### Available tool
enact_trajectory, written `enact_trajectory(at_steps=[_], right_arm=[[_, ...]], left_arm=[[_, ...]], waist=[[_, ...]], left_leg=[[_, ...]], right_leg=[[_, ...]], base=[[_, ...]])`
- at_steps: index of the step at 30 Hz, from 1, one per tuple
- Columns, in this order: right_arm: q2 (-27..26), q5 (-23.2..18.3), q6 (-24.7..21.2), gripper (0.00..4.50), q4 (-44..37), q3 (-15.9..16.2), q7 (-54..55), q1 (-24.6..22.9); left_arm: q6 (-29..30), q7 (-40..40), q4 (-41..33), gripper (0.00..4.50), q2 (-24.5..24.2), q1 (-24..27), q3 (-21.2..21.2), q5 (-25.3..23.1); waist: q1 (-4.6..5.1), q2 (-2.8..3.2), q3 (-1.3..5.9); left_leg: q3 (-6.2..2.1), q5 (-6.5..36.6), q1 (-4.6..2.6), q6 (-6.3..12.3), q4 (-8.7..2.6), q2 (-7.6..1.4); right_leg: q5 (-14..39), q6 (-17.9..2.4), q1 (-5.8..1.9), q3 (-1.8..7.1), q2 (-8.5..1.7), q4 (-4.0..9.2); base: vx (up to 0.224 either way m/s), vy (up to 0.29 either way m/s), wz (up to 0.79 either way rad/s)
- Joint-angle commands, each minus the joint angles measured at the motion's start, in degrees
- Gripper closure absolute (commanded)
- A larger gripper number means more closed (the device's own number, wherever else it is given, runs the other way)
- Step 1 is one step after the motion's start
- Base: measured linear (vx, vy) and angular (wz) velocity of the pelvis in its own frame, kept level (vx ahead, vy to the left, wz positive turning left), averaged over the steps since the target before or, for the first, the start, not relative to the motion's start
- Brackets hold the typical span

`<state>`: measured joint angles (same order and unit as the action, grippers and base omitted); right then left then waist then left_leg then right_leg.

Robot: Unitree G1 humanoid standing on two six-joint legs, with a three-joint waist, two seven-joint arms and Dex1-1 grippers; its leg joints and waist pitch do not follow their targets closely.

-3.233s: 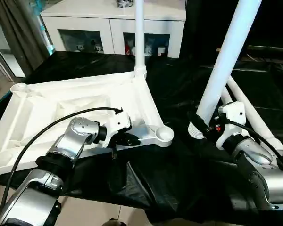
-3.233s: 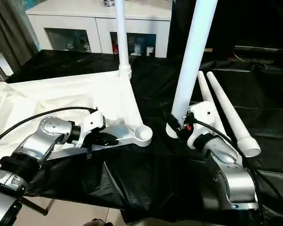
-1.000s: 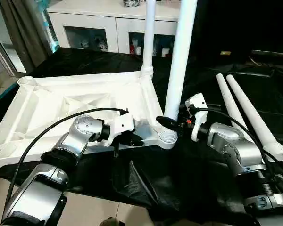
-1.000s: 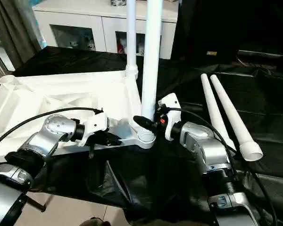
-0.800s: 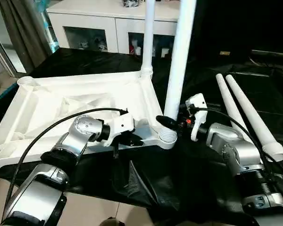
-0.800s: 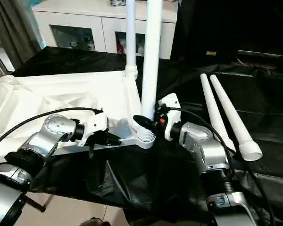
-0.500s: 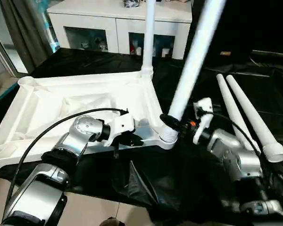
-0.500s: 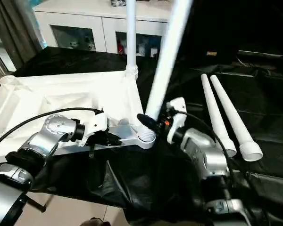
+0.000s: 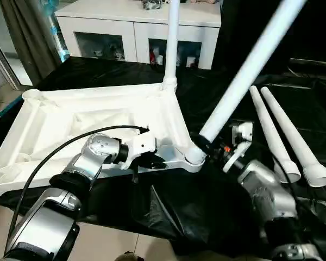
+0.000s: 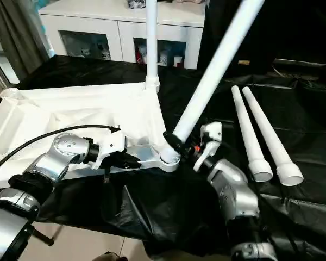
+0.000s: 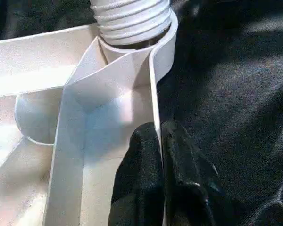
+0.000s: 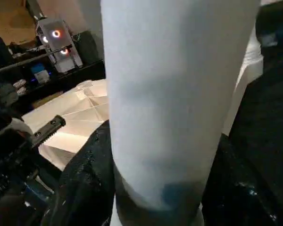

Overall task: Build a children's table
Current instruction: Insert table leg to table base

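Your left gripper (image 11: 159, 155) pinched shut on tabletop (image 9: 70, 117) rim, your right gripper (image 10: 180, 145) clamping tilted leg (image 10: 214, 73), threaded end in near corner socket (image 9: 191, 157), far socket (image 9: 169, 85) holding upright leg (image 9: 172, 41)

White ribbed plastic table panel (image 9: 98, 111), white tapered tube legs (image 9: 293, 144), glossy black cloth on the tabletop (image 9: 206, 209), black-fingered tools.

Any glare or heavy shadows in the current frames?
Left eye view: sheen on the black cloth; the tabletop is bright, its ribs still readable. Left wrist view: highlights on the fingers. Right wrist view: the held leg is brightly lit, its lower end in shadow.
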<state>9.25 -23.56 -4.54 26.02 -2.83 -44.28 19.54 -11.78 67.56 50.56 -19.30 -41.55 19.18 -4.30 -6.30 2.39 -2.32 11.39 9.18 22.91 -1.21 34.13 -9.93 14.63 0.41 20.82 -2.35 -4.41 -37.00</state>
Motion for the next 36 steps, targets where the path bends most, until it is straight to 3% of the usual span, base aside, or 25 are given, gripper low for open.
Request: enact_trajectory(at_steps=[1,5,8,11,16,17,19,22,23,26,29,30,36], right_arm=[[1.07,4.73,0.38,2.61,4.98,0.56,1.58,-3.02],[0.96,5.63,2.52,2.61,4.64,1.09,1.56,-3.79],[1.26,6.48,3.44,2.61,4.42,2.22,1.50,-3.67],[2.17,8.29,4.00,2.61,4.66,4.34,1.08,-2.59],[3.67,9.88,1.66,2.61,5.22,6.82,-1.12,-0.45],[4.16,10.45,1.44,2.61,5.92,7.61,-2.18,0.33],[4.63,10.95,1.40,2.61,7.15,8.59,-3.72,1.36],[5.34,11.21,1.57,2.61,8.48,9.98,-6.82,2.57],[5.49,11.20,1.62,2.61,8.64,10.24,-7.35,2.72],[6.23,10.94,1.75,2.61,9.12,10.97,-10.08,3.17],[6.74,10.56,1.87,2.61,9.42,11.13,-12.06,3.41],[6.74,10.56,1.87,2.61,9.42,11.13,-12.06,3.41],[8.17,9.95,3.39,2.61,10.64,11.05,-17.15,3.57]], left_arm=[[-1.12,-0.76,0.86,4.50,-0.52,-1.78,-0.12,-1.50],[-1.38,-1.07,1.29,4.50,-0.30,-1.92,-0.17,-1.52],[-1.63,-0.93,1.59,4.50,-0.26,-2.08,-0.16,-1.50],[-1.92,-0.61,1.98,4.50,-0.27,-2.29,-0.05,-1.57],[-1.95,-0.10,1.66,4.50,-0.25,-2.02,0.18,-1.65],[-1.96,0.06,1.59,4.50,-0.19,-1.88,0.30,-1.69],[-2.07,0.28,1.49,4.50,-0.15,-1.65,0.44,-1.72],[-2.07,0.76,1.03,4.50,-0.14,-1.27,0.55,-1.61],[-2.10,0.87,1.02,4.50,-0.14,-1.24,0.54,-1.61],[-2.50,2.07,0.60,4.50,-0.50,-0.95,0.86,-1.69],[-2.94,2.97,0.34,4.50,-0.84,-0.77,1.12,-1.73],[-2.94,2.97,0.34,4.50,-0.84,-0.77,1.12,-1.73],[-4.96,6.36,-0.20,4.50,-1.31,-0.37,0.99,-0.55]], waist=[[0.43,0.64,2.55],[0.38,0.58,2.30],[0.31,0.86,2.47],[0.46,0.58,2.41],[0.53,0.41,2.22],[0.49,0.11,2.16],[0.55,0.28,2.10],[0.53,-0.29,2.07],[0.51,0.00,2.09],[0.44,-0.33,2.15],[0.30,-0.25,2.35],[0.31,-0.31,2.43],[0.28,-0.49,2.31]], left_leg=[[-2.55,25.49,-2.53,-4.56,-5.57,-4.19],[-2.78,27.62,-2.76,-4.59,-5.73,-4.23],[-2.69,26.16,-2.75,-4.31,-5.87,-4.29],[-2.55,25.67,-2.59,-4.07,-5.96,-4.20],[-2.56,25.11,-2.45,-3.43,-5.90,-4.15],[-2.48,25.21,-2.59,-3.28,-5.85,-4.22],[-2.62,25.16,-2.47,-3.39,-5.96,-4.23],[-2.53,25.43,-2.63,-3.26,-5.96,-4.28],[-2.56,25.03,-2.59,-3.23,-5.94,-4.29],[-2.37,23.66,-2.61,-2.92,-6.12,-4.40],[-2.11,21.42,-2.62,-2.14,-6.08,-4.43],[-2.01,19.79,-2.36,-1.44,-6.01,-4.35],[-1.77,17.87,-2.30,0.23,-5.79,-4.33]], right_leg=[[12.18,-12.30,0.04,2.77,-5.39,6.19],[16.68,-11.64,0.18,3.01,-5.58,6.65],[13.25,-11.93,0.14,2.95,-5.35,6.54],[12.15,-12.18,-0.01,2.85,-5.20,6.43],[15.56,-11.69,-0.14,2.93,-5.44,6.75],[16.88,-11.40,0.07,3.03,-5.51,6.96],[18.27,-11.05,0.03,3.02,-5.53,7.00],[18.84,-11.02,0.15,3.07,-5.46,7.11],[18.77,-11.18,0.15,3.06,-5.54,7.03],[14.67,-11.71,0.12,2.99,-5.27,6.84],[9.28,-12.55,-0.13,2.80,-5.02,6.48],[5.68,-13.20,-0.43,2.63,-4.92,6.13],[3.31,-14.13,-0.59,2.47,-4.95,6.04]], base=[[0.000,0.000,0.00],[0.000,0.000,0.00],[0.000,0.000,0.00],[0.000,0.000,0.00],[0.000,0.000,0.00],[0.000,0.000,0.00],[0.000,0.000,0.00],[0.000,0.000,0.00],[0.000,0.000,0.00],[0.000,0.000,0.00],[0.000,0.000,0.00],[0.000,0.000,0.00],[0.000,0.000,0.00]])
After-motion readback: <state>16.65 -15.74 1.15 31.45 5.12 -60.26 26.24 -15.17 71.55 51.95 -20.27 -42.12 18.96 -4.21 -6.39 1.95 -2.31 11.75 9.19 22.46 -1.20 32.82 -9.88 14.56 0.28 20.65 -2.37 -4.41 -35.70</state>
